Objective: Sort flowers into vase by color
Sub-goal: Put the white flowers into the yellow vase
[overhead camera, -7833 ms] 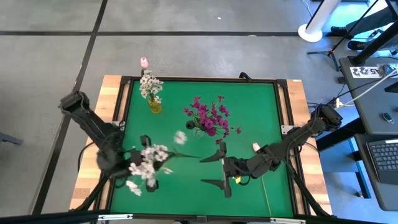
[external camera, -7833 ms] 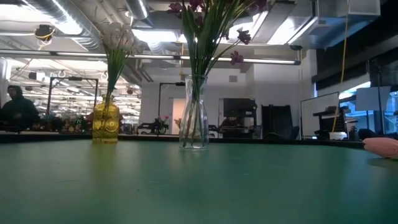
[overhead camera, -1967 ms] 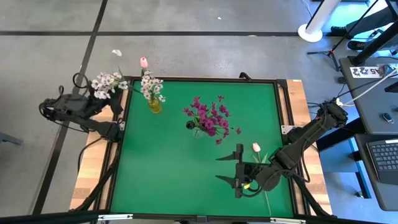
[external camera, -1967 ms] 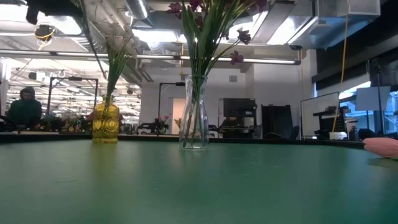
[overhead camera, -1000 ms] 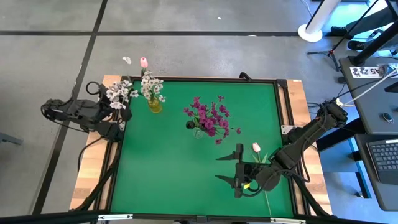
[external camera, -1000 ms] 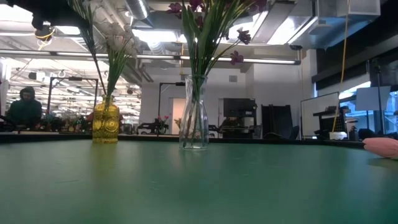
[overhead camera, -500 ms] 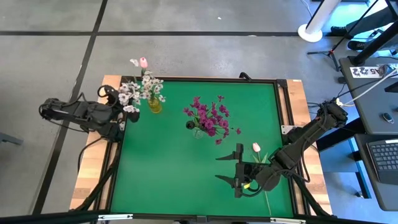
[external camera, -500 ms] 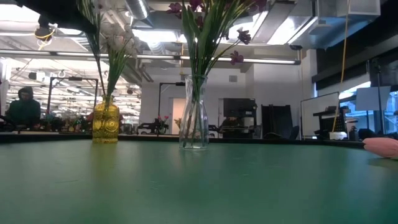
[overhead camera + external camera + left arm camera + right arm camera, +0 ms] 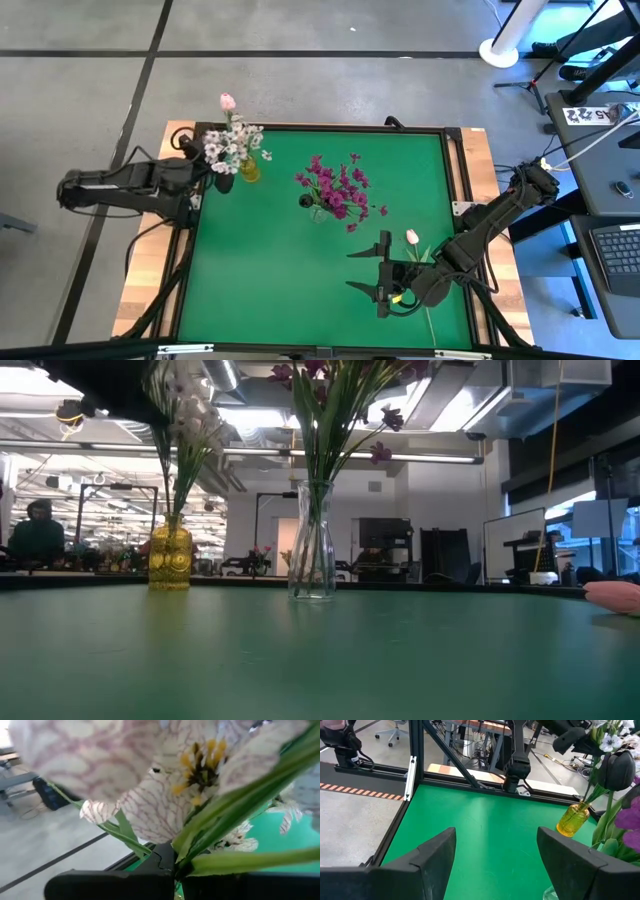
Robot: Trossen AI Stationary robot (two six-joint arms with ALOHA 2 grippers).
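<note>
Since half a second ago the left end effector (image 9: pixel 212 170) has carried its white flower spray (image 9: pixel 222 150) in over the table's far-left corner, closed on the stems just beside the yellow vase (image 9: pixel 248 169). Mid-table, the clear vase (image 9: pixel 313 555) holds the magenta flowers (image 9: pixel 338 187). Near the right edge, the right end effector (image 9: pixel 368 272) hangs open beside a pink tulip (image 9: pixel 411 237).

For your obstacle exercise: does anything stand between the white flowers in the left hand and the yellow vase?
Only the white flowers and the pink tulip already standing in the yellow vase crowd its mouth. The held white spray, in the left hand, hangs right beside them.
</note>
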